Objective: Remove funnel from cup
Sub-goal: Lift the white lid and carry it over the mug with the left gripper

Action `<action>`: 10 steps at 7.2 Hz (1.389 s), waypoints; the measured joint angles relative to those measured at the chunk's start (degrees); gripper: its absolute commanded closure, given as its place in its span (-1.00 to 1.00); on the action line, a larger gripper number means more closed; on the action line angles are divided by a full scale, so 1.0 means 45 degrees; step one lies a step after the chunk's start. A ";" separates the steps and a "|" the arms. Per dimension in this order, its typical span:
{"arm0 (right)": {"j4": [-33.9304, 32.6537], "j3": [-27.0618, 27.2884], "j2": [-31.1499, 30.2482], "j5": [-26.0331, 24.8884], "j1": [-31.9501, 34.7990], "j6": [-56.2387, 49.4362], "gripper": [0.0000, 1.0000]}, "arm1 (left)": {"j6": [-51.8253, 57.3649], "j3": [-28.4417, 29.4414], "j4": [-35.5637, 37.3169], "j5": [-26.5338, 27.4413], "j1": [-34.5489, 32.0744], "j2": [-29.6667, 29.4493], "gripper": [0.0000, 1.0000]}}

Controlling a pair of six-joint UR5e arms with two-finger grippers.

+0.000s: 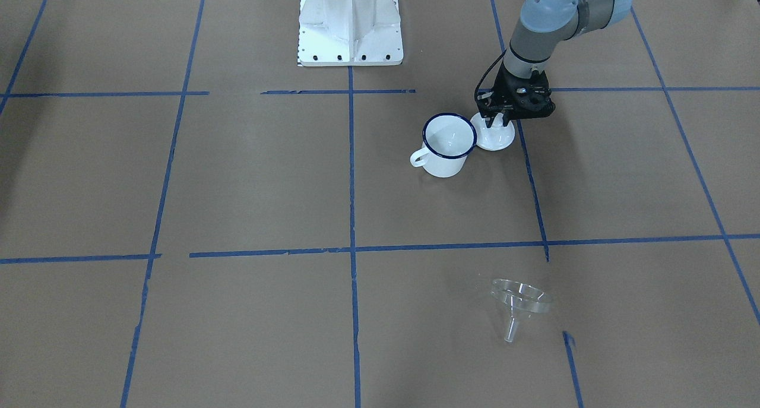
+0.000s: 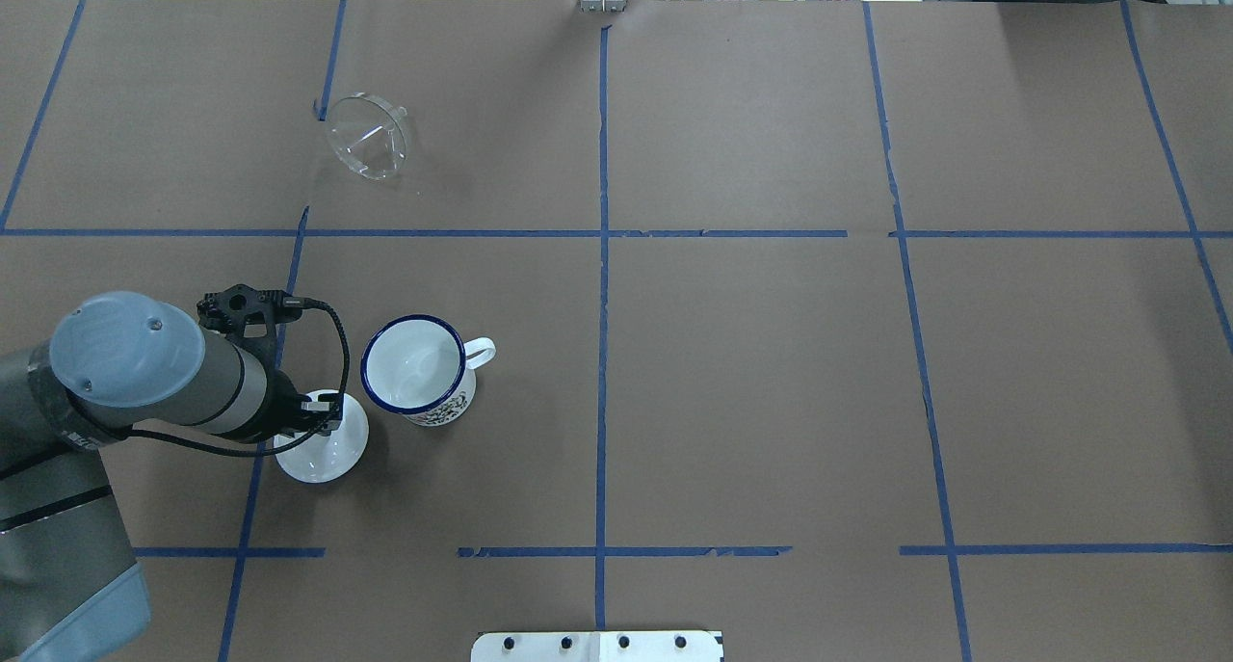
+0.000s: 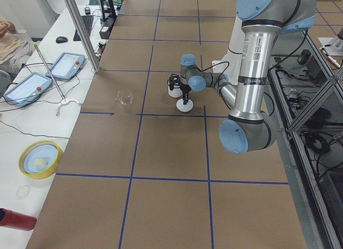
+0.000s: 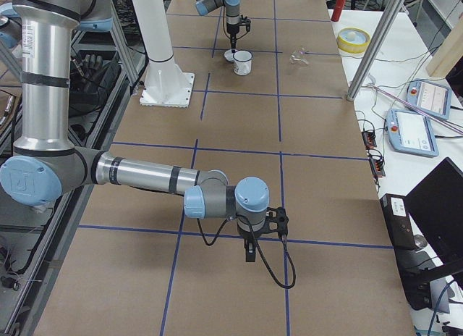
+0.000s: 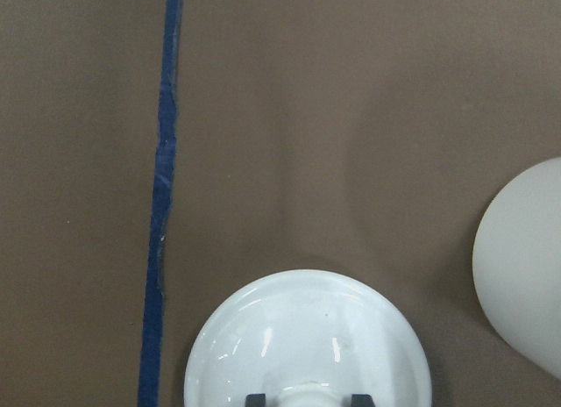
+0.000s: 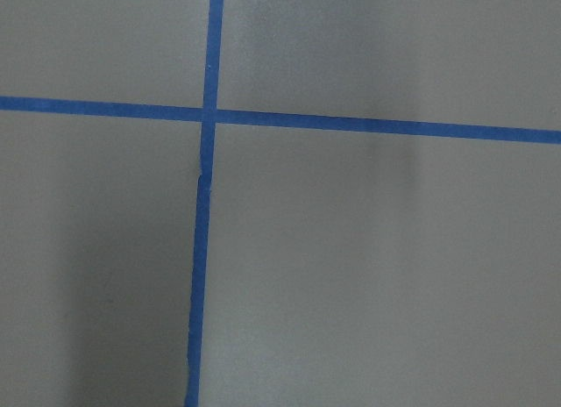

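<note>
Already clear of the cup (image 2: 419, 371), the funnel (image 2: 369, 137) lay on its side in the overhead frame's upper left, well apart from the left gripper (image 1: 497, 122), which was the nearer one and clamped on the lid (image 2: 323, 455) knob; right gripper state: couldn't tell.

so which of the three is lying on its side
The clear funnel, tipped over with its spout sideways; the cup and lid sit upright.
</note>
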 measured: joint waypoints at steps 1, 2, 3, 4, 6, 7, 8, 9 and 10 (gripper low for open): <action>0.0000 0.0000 0.0000 0.0000 0.0000 0.0000 -1.00 | 0.0016 -0.0245 0.0074 -0.0010 -0.0039 0.0021 1.00; 0.0000 0.0000 0.0000 0.0000 0.0000 0.0000 -1.00 | 0.0080 -0.0954 0.0554 -0.0036 -0.0161 0.0073 1.00; 0.0000 0.0000 0.0000 0.0000 0.0000 0.0000 -1.00 | 0.0286 -0.2120 0.1607 -0.0075 -0.0444 0.0127 1.00; 0.0000 0.0000 0.0000 0.0000 0.0000 0.0000 -1.00 | 0.0609 -0.3451 0.3021 -0.0158 -0.0885 0.0071 1.00; 0.0000 0.0000 0.0000 0.0000 0.0000 0.0000 -1.00 | 0.0917 -0.4878 0.6098 -0.0750 -0.1921 -0.1534 1.00; 0.0000 0.0000 0.0000 0.0000 0.0000 0.0000 -1.00 | 0.0928 -0.4550 0.7302 -0.0982 -0.2140 -0.2897 1.00; 0.0000 0.0000 0.0000 0.0000 0.0000 0.0000 -1.00 | 0.0912 -0.3792 0.7769 -0.1096 -0.2210 -0.3897 1.00; 0.0000 0.0000 0.0000 0.0000 0.0000 0.0000 -1.00 | 0.0872 -0.2816 0.7587 -0.1131 -0.2219 -0.4520 1.00; 0.0000 0.0000 0.0000 0.0000 0.0000 0.0000 -1.00 | 0.0832 -0.1850 0.6970 -0.1134 -0.2222 -0.4807 1.00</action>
